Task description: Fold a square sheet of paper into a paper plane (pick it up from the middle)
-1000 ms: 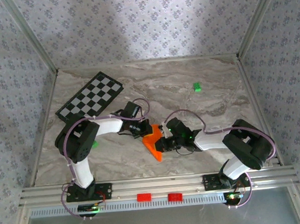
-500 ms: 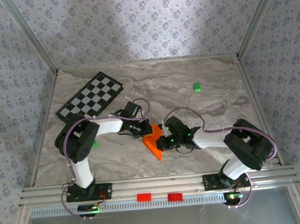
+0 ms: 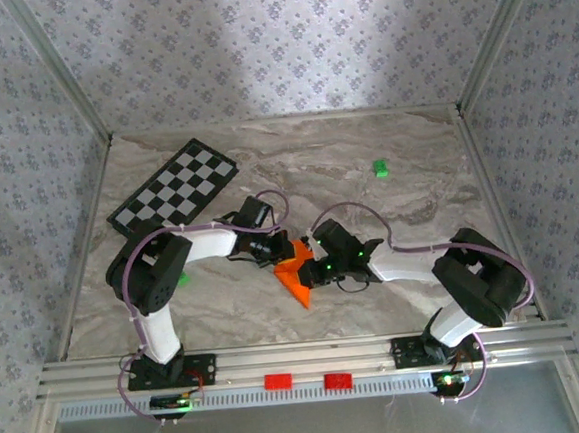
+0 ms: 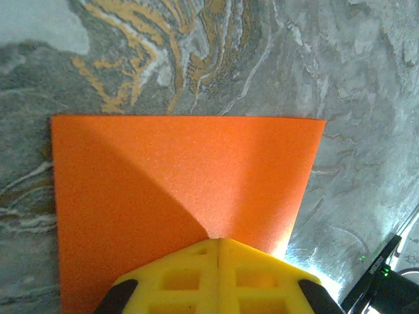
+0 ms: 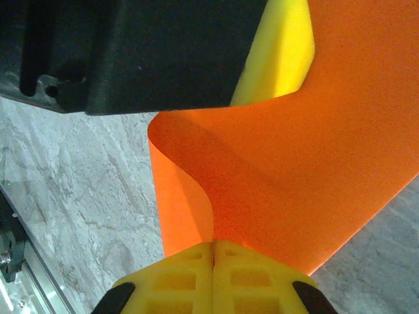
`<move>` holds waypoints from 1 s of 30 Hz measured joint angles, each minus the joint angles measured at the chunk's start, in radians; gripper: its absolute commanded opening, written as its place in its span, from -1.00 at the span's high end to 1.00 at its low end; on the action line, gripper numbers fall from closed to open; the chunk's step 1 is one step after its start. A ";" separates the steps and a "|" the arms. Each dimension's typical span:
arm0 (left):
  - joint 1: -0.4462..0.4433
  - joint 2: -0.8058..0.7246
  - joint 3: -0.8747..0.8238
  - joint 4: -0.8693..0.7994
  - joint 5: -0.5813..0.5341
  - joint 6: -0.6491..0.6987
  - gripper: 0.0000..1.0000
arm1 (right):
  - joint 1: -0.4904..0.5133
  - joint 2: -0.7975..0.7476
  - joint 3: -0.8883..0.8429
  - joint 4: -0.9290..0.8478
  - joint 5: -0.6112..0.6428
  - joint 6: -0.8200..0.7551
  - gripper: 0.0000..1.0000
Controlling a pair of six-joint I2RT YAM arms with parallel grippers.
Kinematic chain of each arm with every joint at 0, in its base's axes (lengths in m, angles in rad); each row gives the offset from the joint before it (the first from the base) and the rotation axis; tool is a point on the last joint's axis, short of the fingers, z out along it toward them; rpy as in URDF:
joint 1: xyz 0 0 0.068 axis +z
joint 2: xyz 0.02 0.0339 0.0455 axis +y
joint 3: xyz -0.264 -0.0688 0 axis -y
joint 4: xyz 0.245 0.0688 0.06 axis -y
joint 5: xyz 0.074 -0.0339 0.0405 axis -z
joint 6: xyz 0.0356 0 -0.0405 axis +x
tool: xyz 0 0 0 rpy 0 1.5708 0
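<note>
Orange square sheet of paper point(image 3: 297, 284) at mid-bench point(image 3: 399, 208), curled between the arms. Left gripper point(image 4: 219, 241) clenched on one edge, right gripper point(image 5: 214, 243) pinching another

Marble table point(image 3: 345, 152) bears a checkered board point(image 3: 175, 193) and green block point(image 3: 380, 168).
</note>
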 measured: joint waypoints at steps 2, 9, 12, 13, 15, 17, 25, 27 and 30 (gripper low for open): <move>0.000 -0.001 -0.002 0.003 0.000 0.000 0.98 | 0.000 0.003 0.002 -0.008 0.000 -0.003 1.00; 0.000 -0.001 -0.002 0.003 0.000 -0.004 0.98 | 0.000 0.007 0.002 -0.023 0.008 -0.011 1.00; 0.000 -0.001 -0.003 0.004 0.000 -0.004 0.98 | 0.000 0.013 0.004 -0.023 0.008 -0.011 1.00; 0.000 -0.001 -0.003 0.004 0.000 -0.004 0.98 | 0.000 0.016 0.005 -0.024 0.008 -0.011 1.00; 0.000 -0.001 -0.003 0.005 0.000 -0.004 0.98 | 0.000 0.022 0.007 -0.024 0.009 -0.011 1.00; 0.000 -0.001 -0.003 0.005 0.000 -0.005 0.98 | 0.000 0.024 0.007 -0.026 0.012 -0.011 1.00; 0.000 -0.001 -0.003 0.006 0.000 -0.007 0.99 | 0.000 0.029 0.008 -0.029 0.016 -0.011 1.00; 0.000 -0.001 -0.004 0.006 0.000 -0.007 0.99 | 0.000 0.031 0.009 -0.031 0.016 -0.011 1.00; 0.000 -0.001 -0.004 0.006 0.000 -0.007 0.99 | 0.000 0.033 0.011 -0.038 0.016 -0.012 1.00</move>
